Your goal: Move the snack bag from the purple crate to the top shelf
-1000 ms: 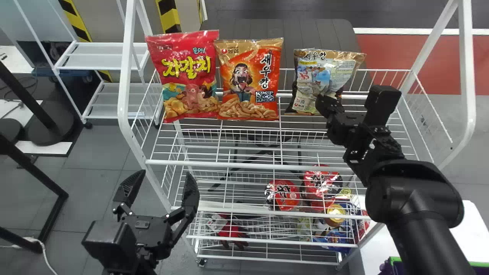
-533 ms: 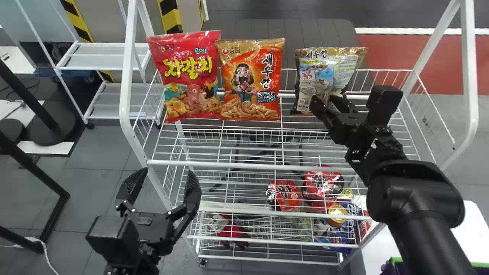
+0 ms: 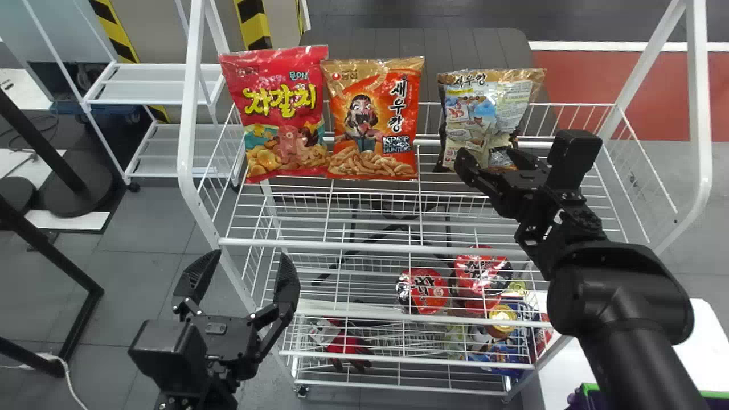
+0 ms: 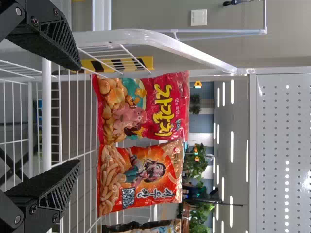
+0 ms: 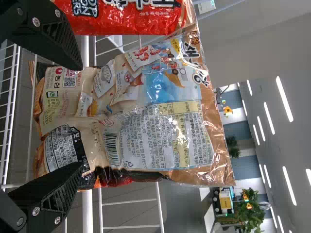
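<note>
On the right of the white rack's top shelf point(image 3: 353, 249), the snack bag point(image 3: 478, 114) leans upright with its printed back to me. My right gripper point(image 3: 487, 160) is open just in front of the bag's lower part. In the right wrist view, the bag point(image 5: 160, 114) stands beyond the parted fingers of my right gripper point(image 5: 80, 116). My left gripper point(image 3: 248, 263) waits open at the rack's front left; the left wrist view has this gripper point(image 4: 77, 115) too. The purple crate's green rim point(image 3: 715, 394) peeks out at the bottom right corner.
A red bag point(image 3: 282, 114) and an orange bag point(image 3: 373, 119) stand side by side left of the snack bag. White posts point(image 3: 191, 114) frame the shelf. Red-lidded cups point(image 3: 422, 290) sit on a lower tier.
My right gripper's fingers were close together at the bag's bottom; they have spread apart and let it go. The bag's top has tipped slightly backward. The left arm is nearly unchanged.
</note>
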Available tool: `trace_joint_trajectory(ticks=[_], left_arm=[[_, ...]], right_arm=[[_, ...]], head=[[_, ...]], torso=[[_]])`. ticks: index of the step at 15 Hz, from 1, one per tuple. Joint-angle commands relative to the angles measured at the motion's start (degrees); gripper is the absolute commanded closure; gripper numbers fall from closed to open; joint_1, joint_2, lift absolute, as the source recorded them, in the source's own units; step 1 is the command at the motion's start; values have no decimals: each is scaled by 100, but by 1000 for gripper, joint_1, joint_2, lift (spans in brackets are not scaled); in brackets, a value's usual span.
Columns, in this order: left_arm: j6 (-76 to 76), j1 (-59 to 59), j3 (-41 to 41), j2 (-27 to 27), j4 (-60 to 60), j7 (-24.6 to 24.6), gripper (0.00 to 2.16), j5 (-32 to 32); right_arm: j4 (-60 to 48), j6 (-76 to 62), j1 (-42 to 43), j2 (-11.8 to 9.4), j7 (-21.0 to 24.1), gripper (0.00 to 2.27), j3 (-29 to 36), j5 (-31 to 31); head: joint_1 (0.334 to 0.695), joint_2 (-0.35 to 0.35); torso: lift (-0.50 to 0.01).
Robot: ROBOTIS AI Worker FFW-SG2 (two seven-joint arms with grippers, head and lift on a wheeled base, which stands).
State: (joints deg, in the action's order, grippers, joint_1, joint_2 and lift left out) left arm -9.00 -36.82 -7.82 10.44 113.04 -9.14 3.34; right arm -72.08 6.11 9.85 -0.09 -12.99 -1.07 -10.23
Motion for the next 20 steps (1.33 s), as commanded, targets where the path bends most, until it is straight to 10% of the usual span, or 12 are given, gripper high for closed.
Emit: trace_joint_trajectory(ticks=[1,12,20], left_arm=[[-1,-1,0,11,25,9,147,43],[-1,-177,27,29,377,-44,147,87],[175,-502,211,29,1036,-53,147,87]], right_arm=[[-210,0,-150,14,-10,127,-7,4],[-2468,492,-1389,14,69,130,-7,162],[-5729,-88,-4465,14,139,134,-34,733]], head=[[695,44],[695,48],[695,65]], torso=[[3],[3],[3]])
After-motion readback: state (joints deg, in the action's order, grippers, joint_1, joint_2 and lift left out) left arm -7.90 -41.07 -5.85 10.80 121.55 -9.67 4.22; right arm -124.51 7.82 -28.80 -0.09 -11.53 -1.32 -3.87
